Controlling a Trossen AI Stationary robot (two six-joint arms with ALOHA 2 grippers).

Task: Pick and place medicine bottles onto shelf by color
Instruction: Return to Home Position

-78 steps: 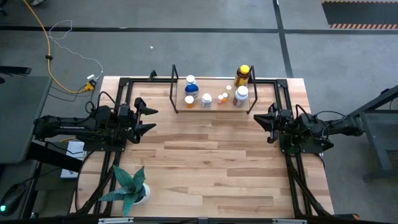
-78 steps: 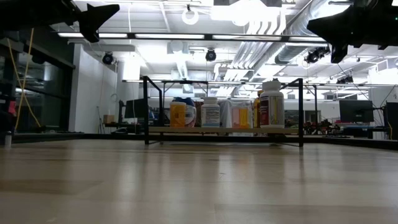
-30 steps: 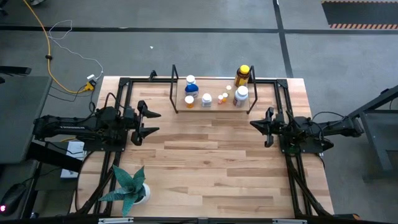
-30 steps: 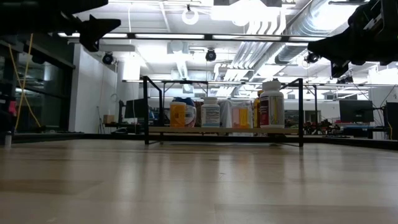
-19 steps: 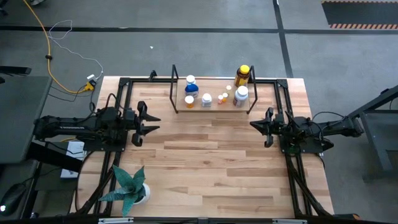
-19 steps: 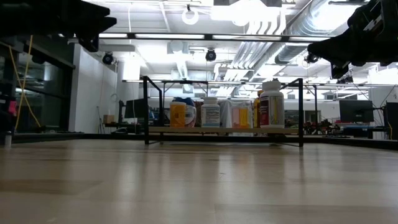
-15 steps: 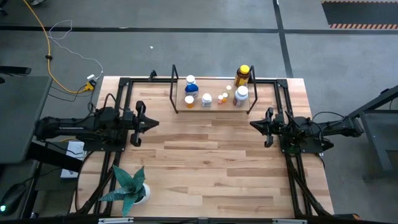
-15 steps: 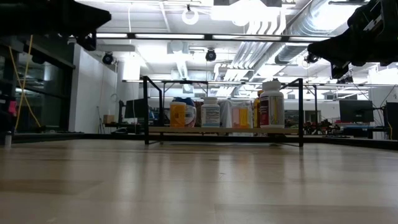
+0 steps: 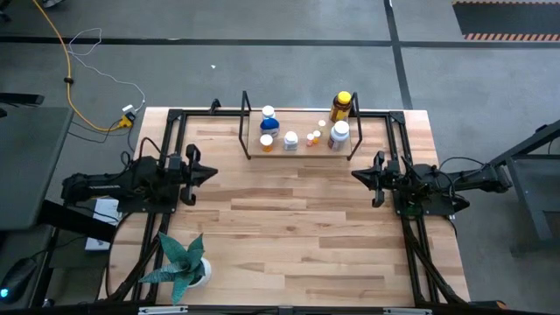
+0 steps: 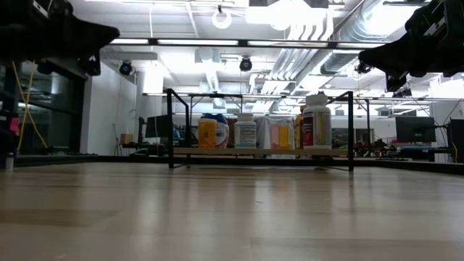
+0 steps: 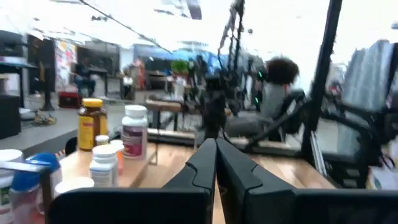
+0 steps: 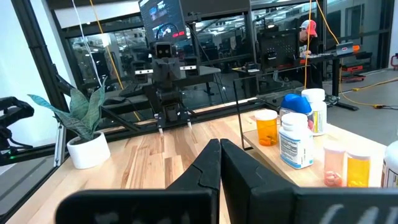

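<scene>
The shelf [image 9: 302, 124] stands at the table's far middle on thin black legs. On it stand the medicine bottles: a blue-capped white one [image 9: 269, 119], two small white ones [image 9: 290, 140], tiny orange vials [image 9: 312, 136], a larger white one [image 9: 339, 133] and a tall amber one with a yellow cap [image 9: 341, 105]. In the low view they stand in a row [image 10: 245, 131]. My left gripper [image 9: 214, 171] hovers shut left of the shelf. My right gripper [image 9: 357, 173] hovers shut right of it. Neither holds anything.
A potted green plant [image 9: 184, 262] stands at the near left corner. Black frame rails [image 9: 402, 188] run along the table's left and right sides. Bare wood [image 9: 297, 227] lies between the arms and toward the near edge.
My left gripper has shut with nothing between its fingers and has sunk a little lower over the table. The bottles on the shelf have stayed where they were.
</scene>
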